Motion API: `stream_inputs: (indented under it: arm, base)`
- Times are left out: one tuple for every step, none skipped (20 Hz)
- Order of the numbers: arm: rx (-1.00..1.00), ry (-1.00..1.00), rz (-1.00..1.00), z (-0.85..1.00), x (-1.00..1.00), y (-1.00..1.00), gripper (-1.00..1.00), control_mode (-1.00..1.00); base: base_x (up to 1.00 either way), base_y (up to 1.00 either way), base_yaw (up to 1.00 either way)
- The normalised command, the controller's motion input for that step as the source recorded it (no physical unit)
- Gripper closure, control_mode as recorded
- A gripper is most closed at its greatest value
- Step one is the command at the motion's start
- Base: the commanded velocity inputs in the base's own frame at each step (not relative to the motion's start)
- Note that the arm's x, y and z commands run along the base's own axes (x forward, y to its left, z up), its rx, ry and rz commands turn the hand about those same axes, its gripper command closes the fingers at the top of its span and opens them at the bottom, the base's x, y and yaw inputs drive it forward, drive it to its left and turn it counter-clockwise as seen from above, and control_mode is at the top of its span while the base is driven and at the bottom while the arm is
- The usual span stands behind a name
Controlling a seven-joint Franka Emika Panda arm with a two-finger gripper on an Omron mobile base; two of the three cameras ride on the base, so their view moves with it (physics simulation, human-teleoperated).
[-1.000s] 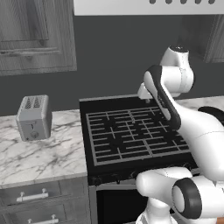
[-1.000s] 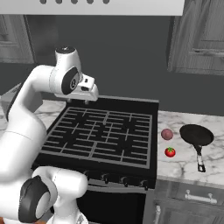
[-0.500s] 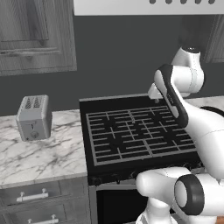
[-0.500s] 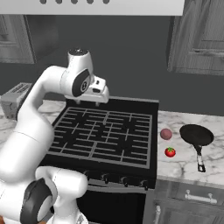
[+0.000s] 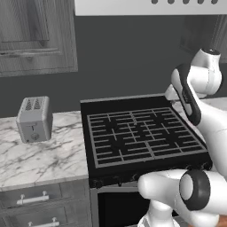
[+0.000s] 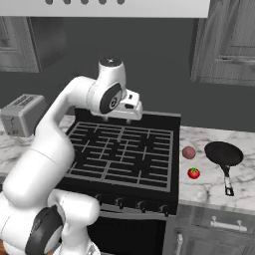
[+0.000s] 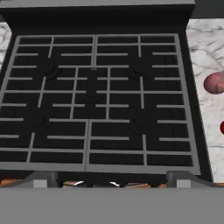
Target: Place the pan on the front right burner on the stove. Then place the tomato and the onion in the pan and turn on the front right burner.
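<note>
- The hand (image 6: 130,110) is spread apart. In the right base view it is a white block high over the back of the stove (image 6: 124,154).
- In the left base view the arm covers the hand, and it covers the table to the right of the stove too.
- In the hand view the stove lies flat below the hand. The front right burner (image 7: 144,124) is low and to the right in that picture.
- The onion (image 7: 215,83) sits at the right edge there, partly cut off. The tomato (image 7: 222,127) is just a red sliver at the edge.
- The right base view shows both balls whole on the table (image 6: 209,184), off to the hand's right and lower down, just beside the stove.
- The pan (image 6: 224,154) is past them, farther from the hand, with its handle pointing to the front. It touches neither ball.
- The left base view shows a grey toaster (image 5: 33,119) on the table well off to the hand's left.
</note>
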Motion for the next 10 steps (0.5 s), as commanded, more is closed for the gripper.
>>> stream_inputs:
  arm:
    - [-0.02, 0.0, 0.0, 0.0, 0.0, -0.78, -1.0, -1.0]
    - [-0.01, 0.0, 0.0, 0.0, 0.0, -0.75, -1.0, -1.0]
    - [-0.01, 0.0, 0.0, 0.0, 0.0, -0.75, -1.0, -1.0]
    - [-0.01, 0.0, 0.0, 0.0, 0.0, -0.73, -1.0, -1.0]
    - [-0.04, 0.0, 0.0, 0.0, 0.0, -0.69, -1.0, -1.0]
    - [-0.06, 0.0, 0.0, 0.0, 0.0, -0.63, -1.0, -1.0]
    - [-0.06, 0.01, 0.0, 0.0, 0.0, -0.6, -1.0, -1.0]
    - [-0.06, 0.01, 0.0, 0.0, 0.0, -0.59, -1.0, -1.0]
    - [-0.07, 0.03, 0.0, 0.0, -0.05, -0.56, -1.0, -1.0]
    - [-0.07, 0.03, 0.0, 0.0, -0.09, -0.52, -1.0, -1.0]
  base:
    - [0.0, 0.0, 0.0]
    - [0.0, 0.0, 0.0]
    - [0.0, 0.0, 0.0]
    - [0.0, 0.0, 0.0]
    - [0.0, 0.0, 0.0]
    - [0.0, 0.0, 0.0]
    - [0.0, 0.0, 0.0]
    - [0.0, 0.0, 0.0]
    - [0.0, 0.0, 0.0]
    - [0.0, 0.0, 0.0]
